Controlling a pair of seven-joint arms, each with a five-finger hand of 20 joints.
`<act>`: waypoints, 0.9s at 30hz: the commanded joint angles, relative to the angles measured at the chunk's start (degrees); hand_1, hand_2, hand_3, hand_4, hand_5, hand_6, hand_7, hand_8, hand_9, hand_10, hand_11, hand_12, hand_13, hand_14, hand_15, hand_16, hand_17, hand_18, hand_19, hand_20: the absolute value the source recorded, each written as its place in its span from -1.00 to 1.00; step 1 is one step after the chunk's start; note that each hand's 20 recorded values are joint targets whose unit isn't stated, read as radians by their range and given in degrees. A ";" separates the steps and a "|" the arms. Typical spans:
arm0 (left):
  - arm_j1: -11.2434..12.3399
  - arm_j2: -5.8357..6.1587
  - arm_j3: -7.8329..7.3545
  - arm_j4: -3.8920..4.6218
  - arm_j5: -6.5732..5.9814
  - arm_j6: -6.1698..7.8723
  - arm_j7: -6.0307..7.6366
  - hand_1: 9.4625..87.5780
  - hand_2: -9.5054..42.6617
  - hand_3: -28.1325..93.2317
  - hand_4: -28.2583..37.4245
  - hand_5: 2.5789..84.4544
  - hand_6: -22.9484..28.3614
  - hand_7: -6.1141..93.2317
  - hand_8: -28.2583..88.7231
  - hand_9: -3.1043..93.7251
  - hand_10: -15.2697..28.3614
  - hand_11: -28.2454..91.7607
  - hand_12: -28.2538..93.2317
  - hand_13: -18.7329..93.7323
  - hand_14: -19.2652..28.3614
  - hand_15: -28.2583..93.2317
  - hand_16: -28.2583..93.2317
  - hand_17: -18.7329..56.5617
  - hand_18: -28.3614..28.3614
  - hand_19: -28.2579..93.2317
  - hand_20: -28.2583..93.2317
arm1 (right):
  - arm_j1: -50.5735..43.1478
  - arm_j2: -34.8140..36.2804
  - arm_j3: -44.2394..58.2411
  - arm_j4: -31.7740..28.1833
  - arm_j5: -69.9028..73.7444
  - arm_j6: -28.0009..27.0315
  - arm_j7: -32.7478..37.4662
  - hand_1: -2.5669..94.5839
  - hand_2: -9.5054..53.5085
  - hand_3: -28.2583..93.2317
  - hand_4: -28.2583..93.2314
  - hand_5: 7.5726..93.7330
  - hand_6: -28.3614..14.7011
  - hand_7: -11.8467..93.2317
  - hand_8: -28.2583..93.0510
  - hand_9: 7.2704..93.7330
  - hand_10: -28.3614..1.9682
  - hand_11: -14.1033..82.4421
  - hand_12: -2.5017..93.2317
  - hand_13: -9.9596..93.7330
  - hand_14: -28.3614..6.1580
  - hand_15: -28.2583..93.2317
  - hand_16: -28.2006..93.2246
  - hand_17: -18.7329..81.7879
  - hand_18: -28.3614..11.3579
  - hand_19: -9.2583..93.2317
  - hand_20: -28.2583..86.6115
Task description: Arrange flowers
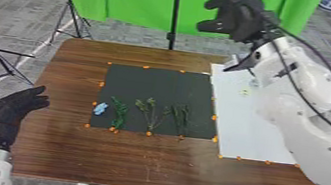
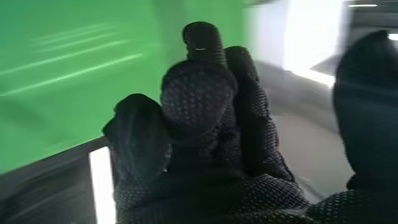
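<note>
So, a small blue flower-like piece (image 1: pixel 100 108) is laid at the left edge of the black mat (image 1: pixel 155 84), toward its near side. Three green sprigs are lined up on the mat's near half: a leafy one (image 1: pixel 119 114) just beside the blue piece, a branching one (image 1: pixel 151 113) around the middle, and a darker one (image 1: pixel 180 119) farther right. The white sheet (image 1: pixel 232 123) is set right of the mat, with a small yellowish spot (image 1: pixel 244 92) on it; whether that's a flower can't be told. The brown table (image 1: pixel 118 160) is under it all.

The right hand (image 1: pixel 235 13) is moving high up past the mat's far right corner, loosely open, thumb apart, nothing gripped. The left hand (image 1: pixel 19 105) is parked left of the mat, relaxed open and empty too.

As for the step, nothing's being placed, so this reads as a move ahead of a pick, with the arranging itself not finished. Next up, probably, the right hand needs to be brought down over the mat and one sprig pinched by its stem. Those stems look thin, so a low, careful pinch is called for.
</note>
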 commanded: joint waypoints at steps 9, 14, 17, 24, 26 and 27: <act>1.36 -1.22 -0.09 -0.24 -0.12 0.14 -0.81 -0.58 0.16 0.62 -0.92 0.15 0.14 -0.61 -0.63 0.07 0.40 -0.15 -0.37 0.07 0.61 -0.11 -0.60 -0.22 0.48 -0.31 -0.22 | -21.20 7.12 12.60 13.76 -0.41 -5.31 10.09 -0.37 -1.00 0.50 -0.70 0.22 0.29 -0.56 -0.64 0.53 -0.24 -0.31 -0.42 0.76 0.18 0.53 0.04 0.48 -0.51 1.00 0.53; 1.03 -1.20 0.07 -0.07 0.03 -0.35 -0.89 -0.58 0.16 0.61 -0.93 0.15 0.14 -0.62 -0.63 0.07 0.40 -0.15 -0.37 0.07 0.61 -0.11 -0.60 -0.22 0.48 -0.31 -0.22 | -23.24 6.20 11.80 14.76 0.15 -3.70 10.04 -0.30 -1.00 0.52 -0.71 0.26 0.33 -0.54 -0.65 0.60 -0.12 -0.27 -0.42 0.81 0.28 0.53 0.04 0.52 -0.48 1.00 0.53; 0.70 -1.02 0.25 0.17 -0.03 -0.68 -0.91 -0.58 0.16 0.61 -0.93 0.15 0.14 -0.62 -0.63 0.07 0.40 -0.15 -0.37 0.07 0.61 -0.11 -0.60 -0.22 0.48 -0.31 -0.22 | -24.39 5.74 11.64 14.83 0.03 -2.30 9.67 -0.29 -1.00 0.53 -0.72 0.26 0.33 -0.53 -0.66 0.61 -0.07 -0.25 -0.42 0.82 0.30 0.53 0.04 0.52 -0.48 1.00 0.54; 0.55 -1.08 0.34 0.31 0.18 -1.39 -1.24 -0.58 0.15 0.61 -0.92 0.15 0.14 -0.62 -0.63 0.07 0.39 -0.15 -0.37 0.07 0.61 -0.11 -0.60 -0.22 0.47 -0.31 -0.22 | -25.34 4.74 9.76 15.60 -2.01 -1.39 10.36 -0.26 -1.00 0.54 -0.73 0.27 0.34 -0.52 -0.66 0.65 0.00 -0.22 -0.42 0.84 0.36 0.53 0.05 0.54 -0.46 1.00 0.55; 0.76 -1.16 0.27 0.26 0.17 -1.46 -1.27 -0.58 0.15 0.61 -0.92 0.15 0.14 -0.62 -0.63 0.07 0.40 -0.15 -0.37 0.07 0.61 -0.11 -0.60 -0.22 0.48 -0.31 -0.22 | -25.64 4.45 8.98 16.17 -3.76 -1.97 10.44 -0.25 -1.00 0.55 -0.73 0.27 0.34 -0.51 -0.66 0.65 0.00 -0.22 -0.42 0.85 0.37 0.53 0.05 0.54 -0.45 1.00 0.55; 0.84 -1.20 0.22 0.26 0.15 -1.50 -1.18 -0.58 0.15 0.61 -0.92 0.15 0.14 -0.62 -0.63 0.07 0.40 -0.15 -0.37 0.07 0.61 -0.11 -0.60 -0.22 0.47 -0.31 -0.22 | -25.81 4.35 8.65 16.41 -3.51 -1.79 10.60 -0.25 -1.00 0.55 -0.73 0.27 0.34 -0.51 -0.66 0.65 0.01 -0.22 -0.42 0.85 0.38 0.53 0.05 0.55 -0.45 1.00 0.55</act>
